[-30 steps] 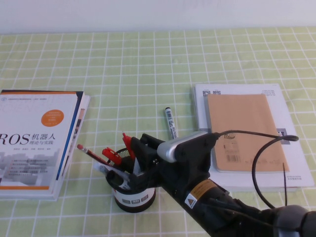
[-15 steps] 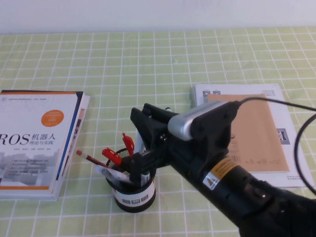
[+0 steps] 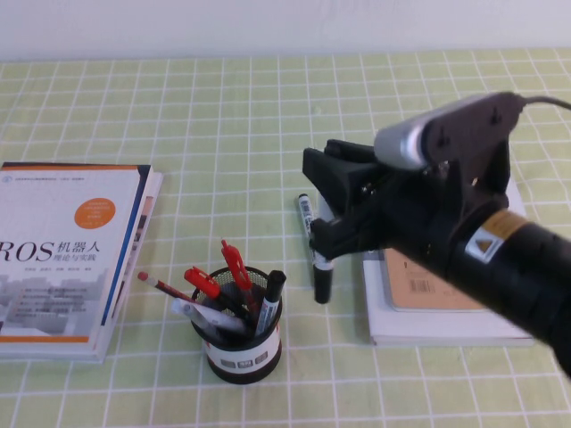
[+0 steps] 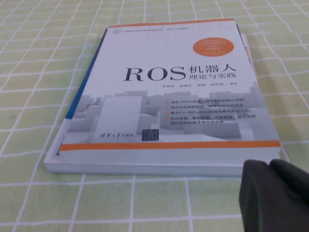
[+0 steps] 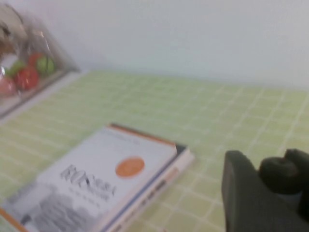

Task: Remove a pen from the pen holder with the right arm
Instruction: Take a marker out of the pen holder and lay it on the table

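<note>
Pen (image 3: 320,276) held clear of the pen holder (image 3: 241,352)
The pen is clamped in the nearly closed right end effector (image 3: 326,242) above the worktop (image 3: 223,116); extraction is judged done. This is shown by the high view and the right wrist view; the left end effector (image 4: 275,193), beside the book (image 4: 169,96), is seen only from its wrist.

- High camera: raised on the robot's side and angled down over the table (image 3: 223,116), well back from the right gripper (image 3: 319,245).
- Right wrist camera: tucked just behind that claw as it clamps the pen (image 5: 277,174), looking low and far beyond it to the ROS book (image 5: 96,179).
- Left wrist camera: right behind the left gripper (image 4: 275,193), low, with the book close ahead.
- All three views share that book.
</note>
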Available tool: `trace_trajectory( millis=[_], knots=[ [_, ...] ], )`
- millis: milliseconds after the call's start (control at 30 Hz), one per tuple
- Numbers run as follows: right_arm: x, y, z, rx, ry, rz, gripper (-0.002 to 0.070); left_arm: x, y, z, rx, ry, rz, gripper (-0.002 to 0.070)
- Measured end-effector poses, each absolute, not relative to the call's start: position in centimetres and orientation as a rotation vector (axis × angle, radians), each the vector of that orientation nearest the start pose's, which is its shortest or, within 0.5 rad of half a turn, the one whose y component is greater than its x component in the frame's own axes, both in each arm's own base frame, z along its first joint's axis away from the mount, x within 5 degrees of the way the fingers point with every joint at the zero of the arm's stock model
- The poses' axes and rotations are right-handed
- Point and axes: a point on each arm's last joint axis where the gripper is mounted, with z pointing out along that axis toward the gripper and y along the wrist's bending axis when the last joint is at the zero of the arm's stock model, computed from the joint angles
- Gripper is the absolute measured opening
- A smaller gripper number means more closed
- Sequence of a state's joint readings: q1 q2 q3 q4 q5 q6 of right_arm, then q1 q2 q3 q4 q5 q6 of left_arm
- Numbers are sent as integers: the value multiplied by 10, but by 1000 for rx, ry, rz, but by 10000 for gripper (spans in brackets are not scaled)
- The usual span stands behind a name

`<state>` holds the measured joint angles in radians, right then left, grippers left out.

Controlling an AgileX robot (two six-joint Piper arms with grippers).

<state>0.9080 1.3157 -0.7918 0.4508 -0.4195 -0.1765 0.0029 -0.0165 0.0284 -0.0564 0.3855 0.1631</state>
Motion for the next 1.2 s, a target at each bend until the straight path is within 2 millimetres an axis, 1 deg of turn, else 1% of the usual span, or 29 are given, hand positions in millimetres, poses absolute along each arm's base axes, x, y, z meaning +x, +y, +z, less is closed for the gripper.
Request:
trace_trajectory(
  millis=[133, 167, 200, 267, 400, 533, 600, 667, 700, 867, 1000, 1200],
  knots=[
    [211, 211, 320, -491, 1815, 688, 113, 52, -2, 170, 116, 1877, 58, -6],
    [217, 208, 318, -514, 1886, 670, 113, 52, -2, 170, 116, 1877, 58, -6],
    [222, 206, 320, -516, 1909, 661, 113, 52, -2, 170, 116, 1877, 58, -6],
    [234, 205, 320, -534, 2009, 647, 113, 52, -2, 170, 116, 1877, 58, -6],
    [256, 211, 315, -553, 2173, 642, 113, 52, -2, 170, 116, 1877, 58, -6],
    [283, 225, 306, -570, 2280, 638, 113, 52, -2, 170, 116, 1877, 58, -6],
    [299, 233, 297, -570, 2327, 633, 113, 52, -2, 170, 116, 1877, 58, -6],
    [316, 239, 283, -557, 2378, 622, 113, 52, -2, 170, 116, 1877, 58, -6],
    [325, 241, 280, -544, 2389, 621, 113, 52, -2, 170, 116, 1877, 58, -6],
    [366, 245, 258, -480, 2451, 605, 113, 52, -2, 170, 116, 1877, 58, -6],
    [390, 247, 239, -442, 2478, 596, 113, 52, -2, 170, 116, 1877, 58, -6],
    [411, 249, 217, -417, 2506, 585, 113, 52, -2, 170, 116, 1877, 58, -6]
  ],
)
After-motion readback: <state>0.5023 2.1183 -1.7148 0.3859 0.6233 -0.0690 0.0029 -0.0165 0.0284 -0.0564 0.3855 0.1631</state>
